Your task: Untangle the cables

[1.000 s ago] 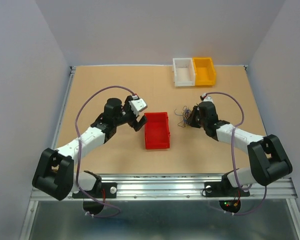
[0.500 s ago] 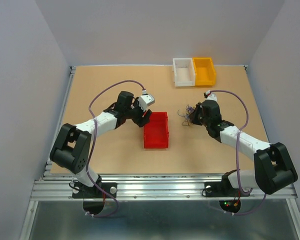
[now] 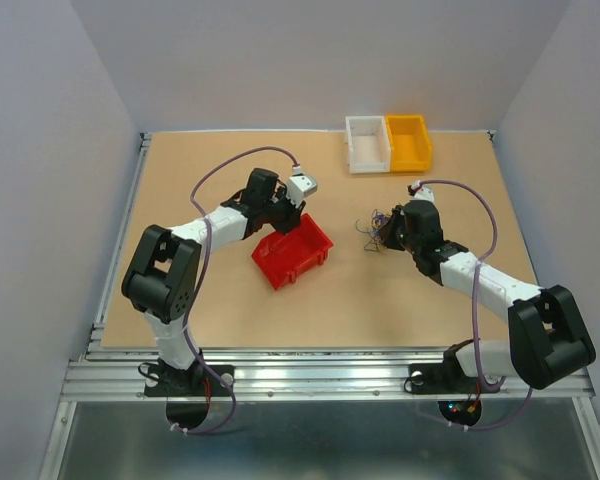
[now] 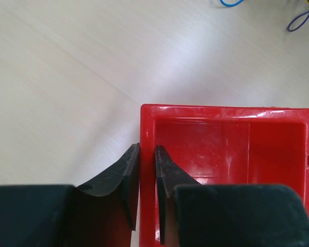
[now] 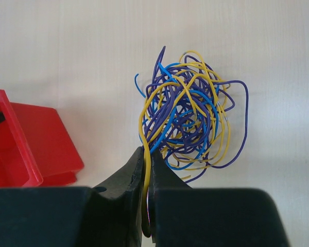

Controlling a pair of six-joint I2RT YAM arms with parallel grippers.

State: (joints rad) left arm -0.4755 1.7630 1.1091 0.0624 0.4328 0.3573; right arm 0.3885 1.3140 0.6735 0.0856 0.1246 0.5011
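The cables (image 5: 190, 123) form a loose clump of purple, blue and yellow wires on the tan table, right of centre (image 3: 375, 228). My right gripper (image 5: 147, 154) sits at the clump's right edge, shut on a yellow wire that runs down between its fingers. A red bin (image 3: 292, 252) sits mid-table, turned askew and tipped. My left gripper (image 4: 147, 154) is at the bin's far-left corner (image 3: 285, 218), shut on its left wall, one finger outside and one inside. The bin's inside (image 4: 226, 149) looks empty.
A white bin (image 3: 367, 143) and a yellow bin (image 3: 409, 142) stand side by side at the back edge. Grey walls close in the table on three sides. A metal rail (image 3: 330, 375) runs along the near edge by the arm bases.
My left arm reached right to the red bin and closed on its wall; the bin has swung from straight to askew. My right gripper closed on the yellow wire and has barely moved since.
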